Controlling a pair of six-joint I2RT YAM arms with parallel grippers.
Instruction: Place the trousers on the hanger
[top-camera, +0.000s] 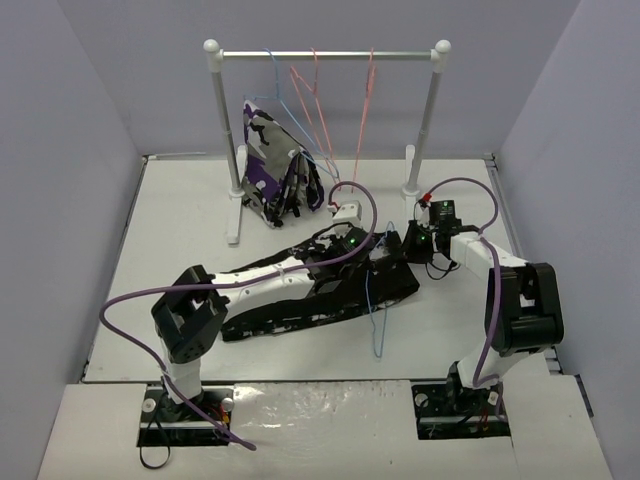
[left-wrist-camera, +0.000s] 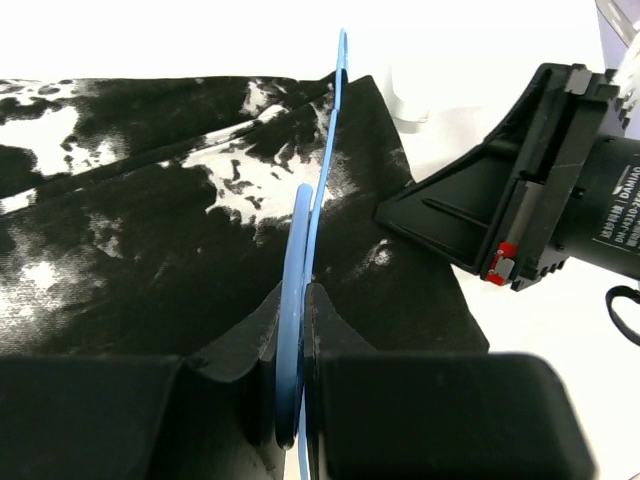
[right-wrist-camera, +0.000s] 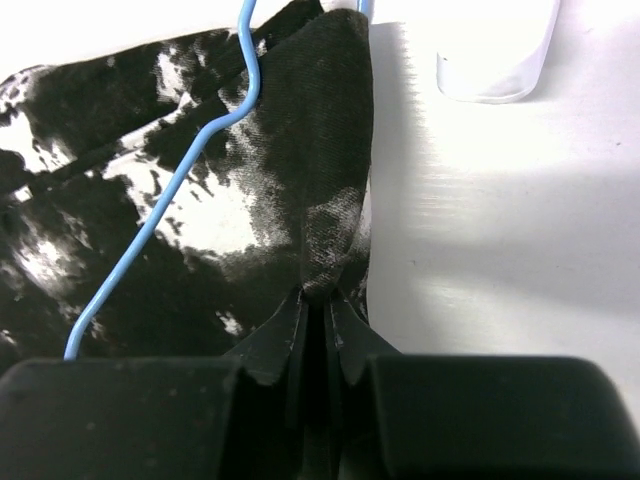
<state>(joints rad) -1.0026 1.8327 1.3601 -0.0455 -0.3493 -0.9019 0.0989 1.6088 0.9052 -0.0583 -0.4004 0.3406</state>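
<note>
The black, white-splotched trousers lie flat across the middle of the table. The light-blue hanger lies over their right end, with its wire running past their near edge. My left gripper is shut on the hanger wire above the cloth. My right gripper is shut on a pinched fold at the edge of the trousers, and the hanger wire curves across the cloth to its left. In the top view, both grippers meet at the trousers' right end, left and right.
A white clothes rack stands at the back with pink-red hangers. A purple, white and black garment hangs on it from a blue hanger. The rack's feet rest on the table behind the trousers. Grey walls close in both sides.
</note>
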